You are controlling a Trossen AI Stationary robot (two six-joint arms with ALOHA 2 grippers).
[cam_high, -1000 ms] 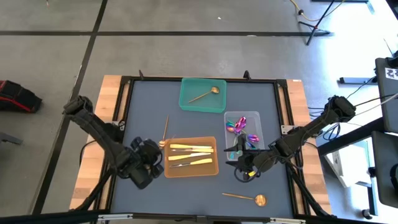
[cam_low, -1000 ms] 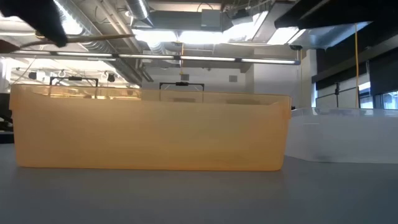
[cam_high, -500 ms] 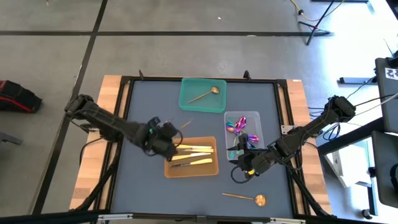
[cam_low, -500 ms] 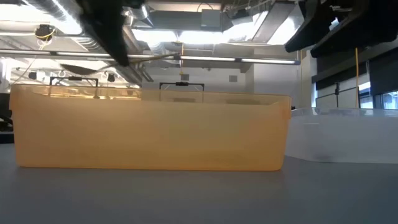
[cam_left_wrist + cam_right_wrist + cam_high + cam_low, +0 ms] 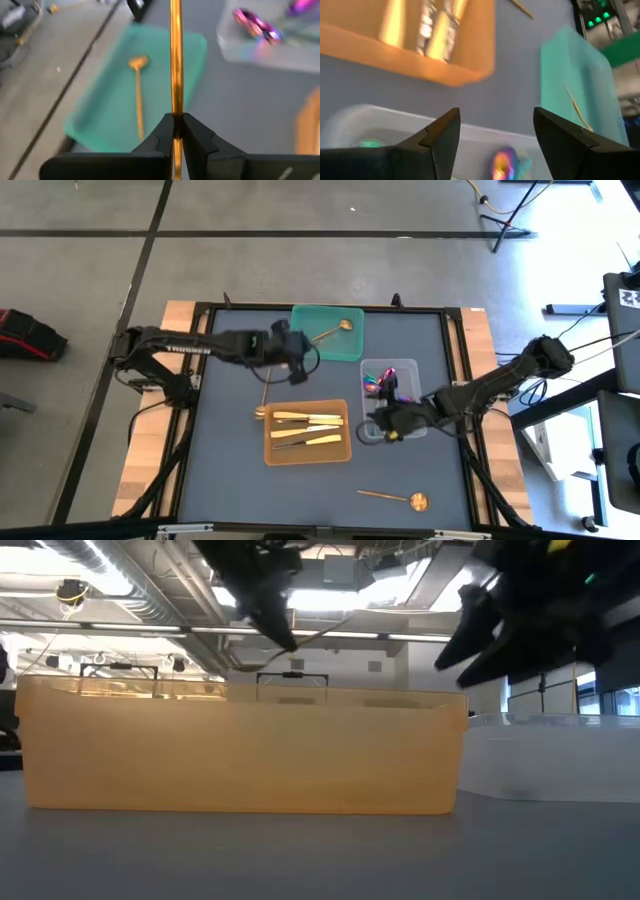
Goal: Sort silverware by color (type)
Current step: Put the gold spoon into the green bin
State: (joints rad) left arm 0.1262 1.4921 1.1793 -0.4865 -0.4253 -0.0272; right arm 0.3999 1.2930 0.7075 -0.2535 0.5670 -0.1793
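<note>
Gold spoon, slim and shiny, pinched by left gripper.

The dark counter carries a teal tray, an orange tray and a clear tray. One gold spoon lies directly on it near the front edge.

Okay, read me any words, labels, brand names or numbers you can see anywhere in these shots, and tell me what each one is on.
No readable text in any view.
The green tray, orange tray and clear tray carry no visible label.
The gold spoon held in the left gripper shows no marking.
The right gripper over the clear tray shows none either.
A black-and-white pattern at the high view's right edge is too small to read.
</note>
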